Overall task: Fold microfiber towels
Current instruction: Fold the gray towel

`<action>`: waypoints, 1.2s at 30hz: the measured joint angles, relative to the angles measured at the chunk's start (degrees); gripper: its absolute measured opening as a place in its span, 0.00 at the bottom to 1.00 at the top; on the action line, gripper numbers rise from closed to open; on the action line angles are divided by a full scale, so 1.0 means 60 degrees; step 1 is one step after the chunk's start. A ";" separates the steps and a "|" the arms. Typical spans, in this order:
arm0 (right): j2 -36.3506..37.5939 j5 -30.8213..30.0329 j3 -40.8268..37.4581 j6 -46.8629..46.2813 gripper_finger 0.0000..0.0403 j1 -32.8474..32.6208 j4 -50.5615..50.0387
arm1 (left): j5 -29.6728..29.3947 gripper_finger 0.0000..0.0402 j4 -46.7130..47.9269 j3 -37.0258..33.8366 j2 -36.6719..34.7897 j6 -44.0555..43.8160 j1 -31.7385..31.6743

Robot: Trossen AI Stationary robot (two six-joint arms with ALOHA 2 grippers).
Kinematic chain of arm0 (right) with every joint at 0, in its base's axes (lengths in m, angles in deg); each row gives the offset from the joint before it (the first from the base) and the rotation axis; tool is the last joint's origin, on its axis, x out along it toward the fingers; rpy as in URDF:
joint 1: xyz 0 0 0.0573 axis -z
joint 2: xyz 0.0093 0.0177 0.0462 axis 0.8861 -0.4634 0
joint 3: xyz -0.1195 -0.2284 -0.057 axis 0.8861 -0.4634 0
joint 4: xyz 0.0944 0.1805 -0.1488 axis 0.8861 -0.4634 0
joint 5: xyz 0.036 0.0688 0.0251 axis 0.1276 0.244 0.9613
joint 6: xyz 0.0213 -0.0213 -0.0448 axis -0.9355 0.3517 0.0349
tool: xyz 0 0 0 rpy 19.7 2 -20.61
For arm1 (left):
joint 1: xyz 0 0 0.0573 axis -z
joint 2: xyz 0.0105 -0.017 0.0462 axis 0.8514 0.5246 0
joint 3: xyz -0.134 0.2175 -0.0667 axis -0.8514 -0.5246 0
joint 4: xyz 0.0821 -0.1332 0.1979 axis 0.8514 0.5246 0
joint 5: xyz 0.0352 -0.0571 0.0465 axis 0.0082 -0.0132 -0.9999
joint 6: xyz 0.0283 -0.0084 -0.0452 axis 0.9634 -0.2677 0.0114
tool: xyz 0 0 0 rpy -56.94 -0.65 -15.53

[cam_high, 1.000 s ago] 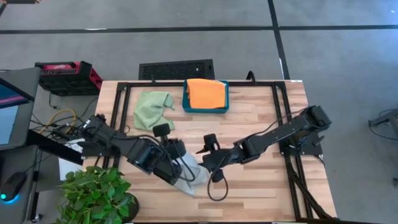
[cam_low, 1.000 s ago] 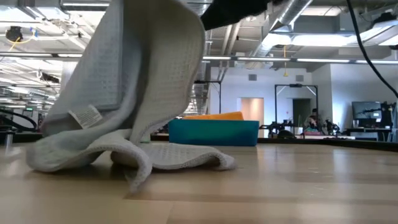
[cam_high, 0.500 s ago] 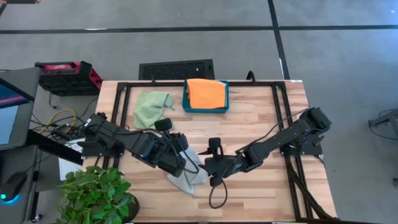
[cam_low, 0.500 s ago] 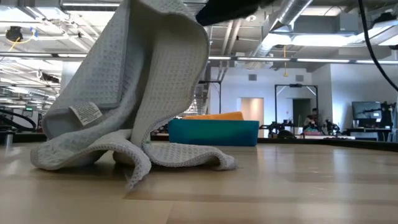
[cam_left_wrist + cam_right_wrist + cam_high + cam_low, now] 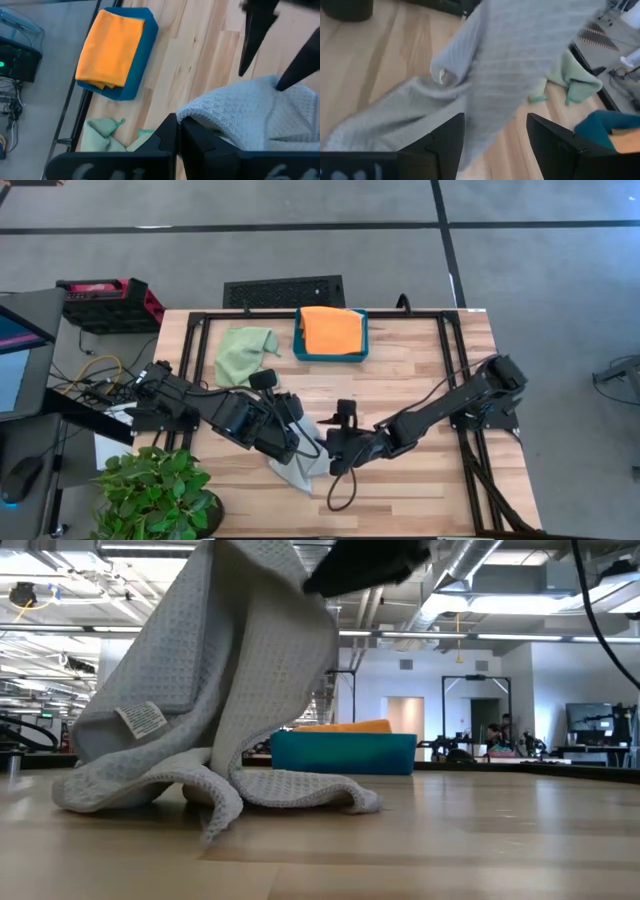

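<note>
A pale grey towel (image 5: 300, 468) is raised at one part, and its lower end lies crumpled on the table (image 5: 290, 795). My left gripper (image 5: 178, 131) is shut on it near the table's front middle (image 5: 298, 442). My right gripper (image 5: 495, 119) is open right beside it (image 5: 326, 452), with the raised cloth (image 5: 520, 65) just ahead of its fingertips. A light green towel (image 5: 245, 355) lies crumpled at the far left. An orange towel (image 5: 332, 328) lies folded in the teal tray (image 5: 300, 350). The second grey towel is out of view. My left gripper pinches the grey towel's raised edge (image 5: 196, 114) between its two shut fingers, coming from the table's left. The cloth hangs slack below the hold, and its lower end (image 5: 130, 790) rests on the table. My right gripper's fingers (image 5: 282, 80) point at the raised cloth; I cannot tell whether they touch it.
The teal tray stands at the far middle edge. A black frame (image 5: 450, 360) runs around the tabletop. A potted plant (image 5: 155, 490) stands by the near left corner. Bare wood (image 5: 420, 490) lies at the near right.
My right gripper has stayed close to the raised grey towel and my left gripper. My left gripper has drawn slightly toward the far edge with the cloth still in its hold. The towel's lower end has stayed on the table.
</note>
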 joint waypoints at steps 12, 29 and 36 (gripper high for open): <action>-0.0801 -0.0734 0.0020 0.0060 0.59 -0.0007 0.0471 | -0.0102 0.00 -0.0091 0.0178 0.0011 0.0007 0.0040; -0.0958 -0.0966 0.0028 -0.1607 0.59 -0.0043 0.0547 | -0.0514 0.00 -0.0964 0.1843 0.0000 0.0316 0.0073; -0.0958 -0.0966 0.0028 -0.1942 0.59 -0.0025 0.0470 | -0.0767 0.00 -0.1548 0.2340 0.0000 0.1061 0.0076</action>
